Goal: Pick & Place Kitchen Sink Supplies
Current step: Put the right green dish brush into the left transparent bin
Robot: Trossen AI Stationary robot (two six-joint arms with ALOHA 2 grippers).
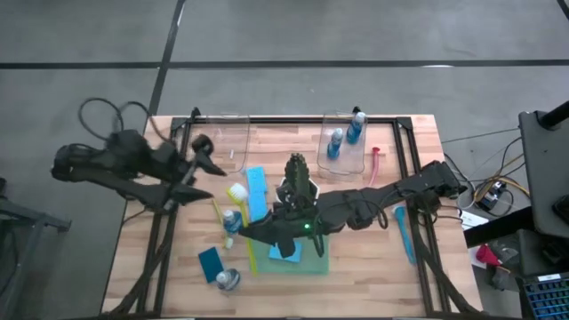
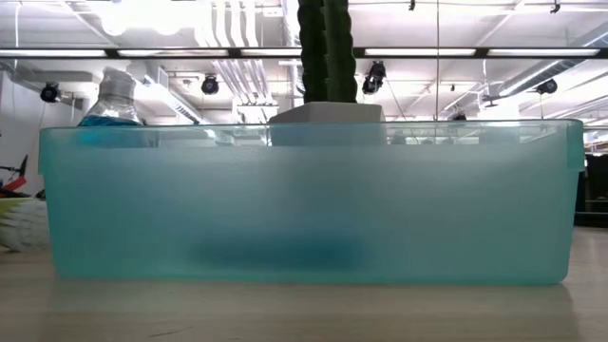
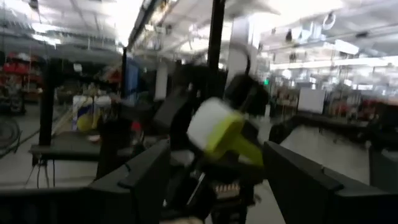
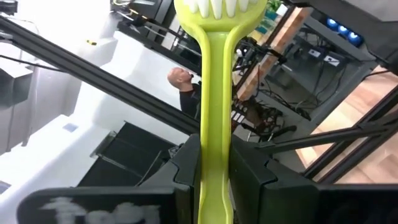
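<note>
Wooden table: job partly done. Clear plastic bin at back holds two small clear bottles of blue liquid.

Translucent green tray near front holds blue sponge.

Right gripper over tray's left edge, fingers clamped on yellow long-handled brush.

Left gripper wide open, empty — waits at back left.

Left loose: bottles, sponges, other brushes.

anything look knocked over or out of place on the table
One bottle stands upright near the front edge beside a loose sponge, while two other bottles stand upright in the bin. A blue brush lies loose at the right.
</note>
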